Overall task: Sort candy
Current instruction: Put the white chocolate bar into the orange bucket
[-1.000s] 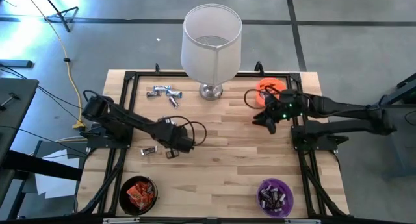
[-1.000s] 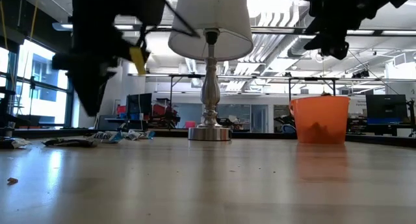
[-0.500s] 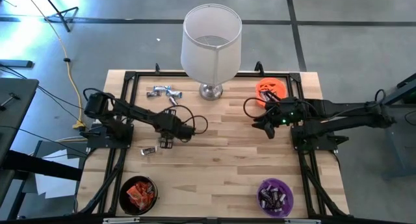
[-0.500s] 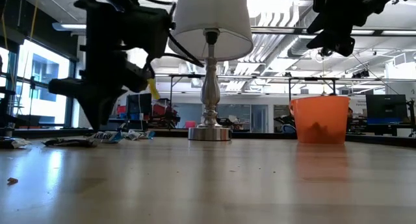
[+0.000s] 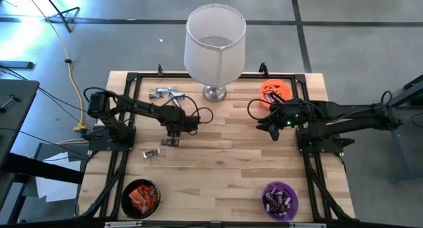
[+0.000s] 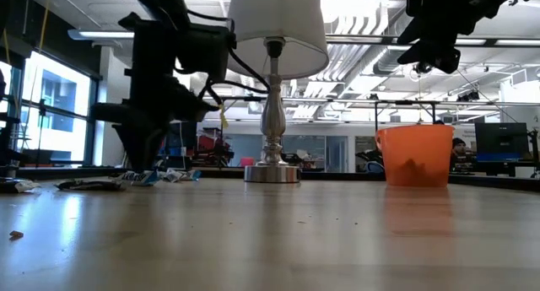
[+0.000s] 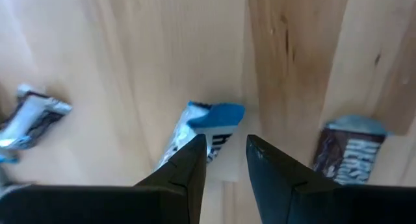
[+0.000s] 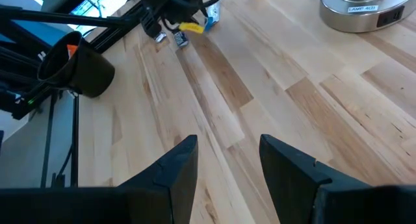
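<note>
My left gripper [image 5: 170, 141] hangs low over the table's left middle with its fingers pointing down and a narrow gap between them. In the left wrist view a blue-white candy [image 7: 209, 128] lies flat on the wood just past the left gripper [image 7: 226, 146]. A dark brown candy [image 7: 348, 154] lies on one side of it and a silvery one [image 7: 29, 117] on the other. Another candy [image 5: 153, 152] lies toward the near edge, and a few candies [image 5: 166, 92] lie by the far edge. My right gripper [image 5: 272, 126] is open and hovers high beside the orange bowl [image 5: 274, 89].
A tall lamp [image 5: 215, 46] stands on its metal base [image 5: 213, 93] at the far middle. A black bowl [image 5: 140, 196] with orange-red candies sits near left. A purple bowl [image 5: 279, 198] with dark candies sits near right. Bare wood lies between the two arms.
My left gripper has moved toward the table's far edge, away from the candy near the left side, and is now over the blue-white candy. The candies on the table have stayed put.
</note>
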